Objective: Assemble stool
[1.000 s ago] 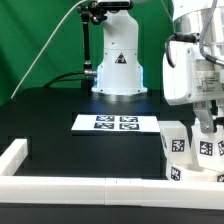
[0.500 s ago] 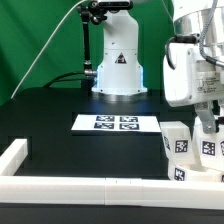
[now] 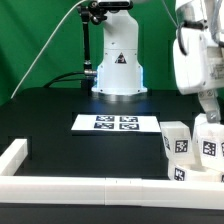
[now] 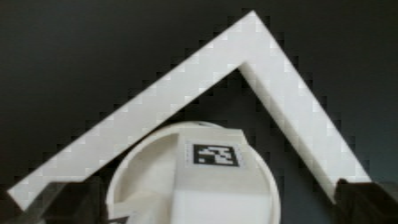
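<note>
Between the dark fingertips (image 4: 63, 200) at the wrist view's edges, jaws spread wide and empty, a tagged white stool leg (image 4: 192, 180) stands just below. Beyond it, the border rail's corner (image 4: 249, 45) forms a white wedge on the black worktop (image 4: 71, 50). Exterior view: the legs (image 3: 190, 150) cluster at the right, against the rail (image 3: 100, 185); marker board (image 3: 117, 123) lies well apart. Judgement: open fully, rise clear of the released leg without nudging neighbours.
</note>
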Available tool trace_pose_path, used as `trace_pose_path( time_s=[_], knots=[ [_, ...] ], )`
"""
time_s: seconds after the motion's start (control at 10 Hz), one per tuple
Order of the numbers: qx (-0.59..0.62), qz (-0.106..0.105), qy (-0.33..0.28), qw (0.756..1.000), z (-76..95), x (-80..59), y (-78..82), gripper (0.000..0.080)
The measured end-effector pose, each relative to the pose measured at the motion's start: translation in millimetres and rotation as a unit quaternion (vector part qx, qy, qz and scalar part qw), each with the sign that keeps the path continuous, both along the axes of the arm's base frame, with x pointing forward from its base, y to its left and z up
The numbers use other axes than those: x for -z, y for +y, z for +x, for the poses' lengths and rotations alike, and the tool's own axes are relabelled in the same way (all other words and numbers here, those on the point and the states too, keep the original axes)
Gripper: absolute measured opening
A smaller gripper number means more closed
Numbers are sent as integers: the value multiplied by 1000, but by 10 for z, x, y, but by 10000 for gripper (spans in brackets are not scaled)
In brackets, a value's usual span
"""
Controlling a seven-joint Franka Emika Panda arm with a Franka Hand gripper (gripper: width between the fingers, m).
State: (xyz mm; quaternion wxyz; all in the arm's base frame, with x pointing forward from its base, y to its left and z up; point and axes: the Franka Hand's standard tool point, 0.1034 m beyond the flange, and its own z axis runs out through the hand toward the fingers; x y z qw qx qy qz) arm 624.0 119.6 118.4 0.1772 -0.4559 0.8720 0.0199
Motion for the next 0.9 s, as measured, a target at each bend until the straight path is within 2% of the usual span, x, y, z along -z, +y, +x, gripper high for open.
trace_pose_path(
  time_s=[0.1,0.4,0.6,0.7,0.9],
  knots=[
    [-26,-4,-22,999,4,-94,10,647],
    [-133,-43,-36,990,-14,-55,-7,649],
    [-324,-106,-9,940,-71,-35,92,649],
    [-403,-127,-4,906,-57,-43,152,649],
    [-461,-137,-11,877,-34,-23,175,649]
  ],
)
